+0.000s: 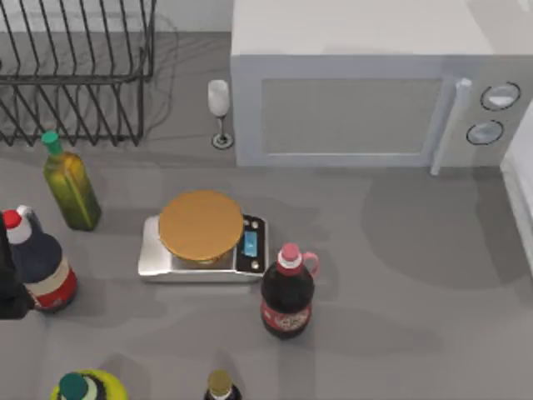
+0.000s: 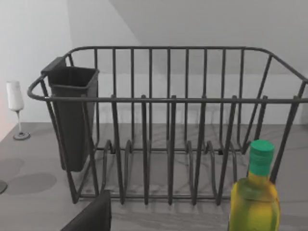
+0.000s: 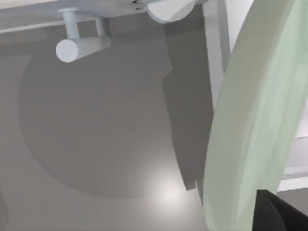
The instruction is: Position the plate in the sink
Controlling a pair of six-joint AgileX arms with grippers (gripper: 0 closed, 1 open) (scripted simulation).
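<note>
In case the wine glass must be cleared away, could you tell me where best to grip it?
Probably the bowl of the wine glass, end effector level, coming from the scale side: it stands upright on a thin stem, microwave close on its right.

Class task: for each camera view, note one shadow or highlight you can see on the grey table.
Top view: a big round soft shadow on the grey table before the grey-white boxy microwave. Left wrist view: the dark wire dish rack casts striped shadows. Right wrist view: a round shadow with a bright glare spot beside the pale mint-green plate.
</note>
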